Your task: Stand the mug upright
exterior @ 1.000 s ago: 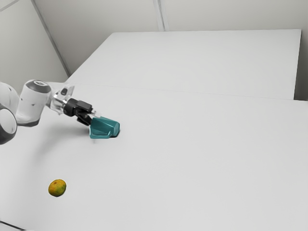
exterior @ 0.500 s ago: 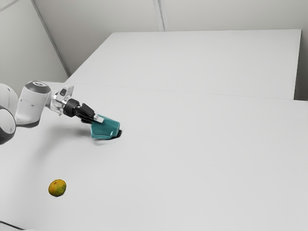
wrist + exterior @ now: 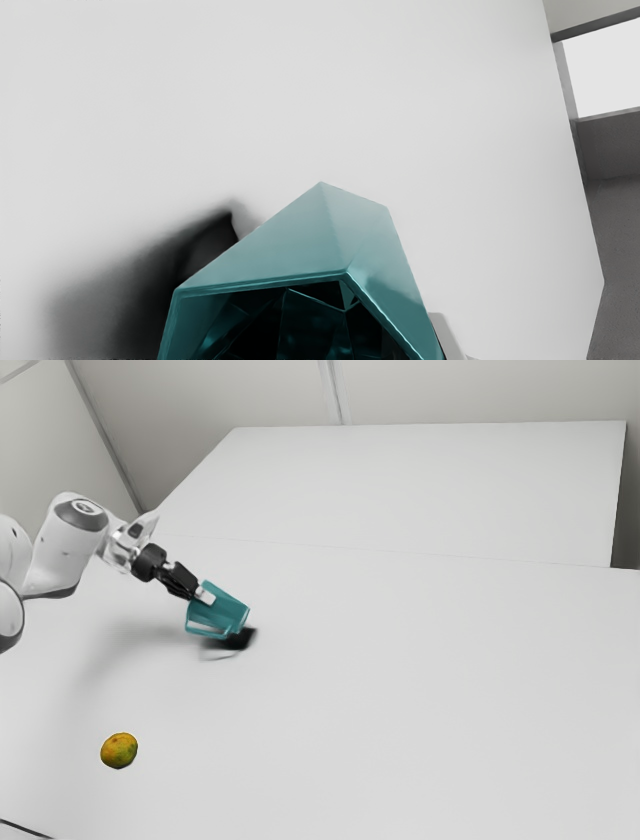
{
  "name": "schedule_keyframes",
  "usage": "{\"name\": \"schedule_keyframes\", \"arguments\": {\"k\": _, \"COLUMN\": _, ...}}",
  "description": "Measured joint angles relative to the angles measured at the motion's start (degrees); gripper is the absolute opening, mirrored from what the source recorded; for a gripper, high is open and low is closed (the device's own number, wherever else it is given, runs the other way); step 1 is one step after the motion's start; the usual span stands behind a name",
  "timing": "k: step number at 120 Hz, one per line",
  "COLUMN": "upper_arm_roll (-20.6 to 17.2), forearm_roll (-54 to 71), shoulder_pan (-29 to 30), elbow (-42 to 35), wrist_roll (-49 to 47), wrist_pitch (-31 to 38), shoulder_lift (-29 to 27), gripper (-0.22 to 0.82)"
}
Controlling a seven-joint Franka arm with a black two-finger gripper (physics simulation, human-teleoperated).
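Exterior view: the white table (image 3: 420, 690) forms the broad ground of the scene, a faint seam crossing its far part. The white-and-grey arm (image 3: 65, 550) enters at 9 o'clock and slopes down at its end toward 4 o'clock. The teal mug (image 3: 227, 612), faceted and tilted, is raised above the table surface, at the 10 o'clock side of the view's centre. The black gripper (image 3: 204, 595) meets it from about 10 o'clock, its jaws clasped on the mug, one pale fingertip lying against the near side. A dark shadow (image 3: 240, 639) falls on the table toward 5 o'clock from the mug, apart from its underside. A yellow-green fruit (image 3: 119, 751), the smallest of the objects, rests on the table at 7 o'clock from the mug.

Wrist view: the mug's open mouth faces the hand, exposing the dark, angular interior; the faceted outer walls taper away from the rim (image 3: 262, 282), and the shadow lies on the table beside them.
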Motion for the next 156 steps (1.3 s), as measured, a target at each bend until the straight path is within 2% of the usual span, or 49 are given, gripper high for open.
{"name": "schedule_keyframes", "arguments": {"k": 10, "upper_arm_roll": -0.31, "forearm_roll": 5.76, "shoulder_pan": -2.73, "elbow": -4.26, "wrist_roll": -0.58, "wrist_pitch": 3.8, "shoulder_lift": -5.51, "gripper": -0.17}}
{"name": "schedule_keyframes", "arguments": {"k": 18, "upper_arm_roll": -2.32, "forearm_roll": 11.18, "shoulder_pan": -3.77, "elbow": -7.81, "wrist_roll": -1.78, "wrist_pitch": 7.11, "shoulder_lift": -9.48, "gripper": -0.17}}
{"name": "schedule_keyframes", "arguments": {"k": 50, "upper_arm_roll": -11.05, "forearm_roll": 27.13, "shoulder_pan": -4.21, "elbow": -16.56, "wrist_roll": -9.32, "wrist_pitch": 18.68, "shoulder_lift": -16.87, "gripper": -0.17}}
{"name": "schedule_keyframes", "arguments": {"k": 90, "upper_arm_roll": -16.63, "forearm_roll": 37.06, "shoulder_pan": -4.16, "elbow": -24.6, "wrist_roll": -20.15, "wrist_pitch": 26.51, "shoulder_lift": -21.36, "gripper": -0.18}}
{"name": "schedule_keyframes", "arguments": {"k": 121, "upper_arm_roll": -18.5, "forearm_roll": 38.93, "shoulder_pan": -4.19, "elbow": -28.54, "wrist_roll": -27.4, "wrist_pitch": 27.95, "shoulder_lift": -23.9, "gripper": -0.18}}
{"name": "schedule_keyframes", "arguments": {"k": 156, "upper_arm_roll": -19.98, "forearm_roll": 41.55, "shoulder_pan": -4.17, "elbow": -31.14, "wrist_roll": -33.7, "wrist_pitch": 28.96, "shoulder_lift": -24.17, "gripper": -0.18}}
